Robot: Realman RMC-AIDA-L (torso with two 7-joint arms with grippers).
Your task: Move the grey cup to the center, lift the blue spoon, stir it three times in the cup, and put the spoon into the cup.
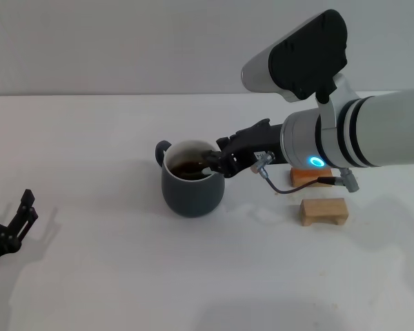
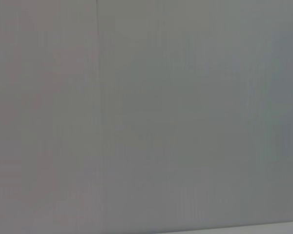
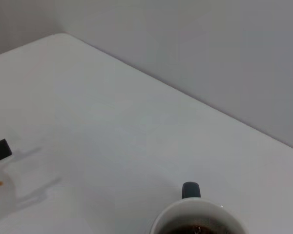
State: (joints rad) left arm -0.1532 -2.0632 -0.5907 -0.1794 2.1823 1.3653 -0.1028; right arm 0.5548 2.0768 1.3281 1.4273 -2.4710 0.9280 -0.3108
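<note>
From the head view, the grey cup sits near the middle of the white counter, its handle pointing toward ten o'clock, dark liquid inside. The right gripper reaches in from three o'clock and hangs over the rim; its fingers are opening, letting go of something pale dipping into the drink, most likely the blue spoon, though only a sliver shows. I judge this to be the release of the spoon into the cup. To do it well, the spoon should settle inside the white wall without knocking the rim, low enough to stay in the liquid, slow enough not to slop it. Two wooden blocks lie at four o'clock of the cup, under the arm. The left gripper rests idle at the counter's eight o'clock edge, fingers spread.

The left wrist view shows only blank grey wall.

In the right wrist view the cup's rim and handle appear, bare counter stretching beyond to a plain grey wall.
</note>
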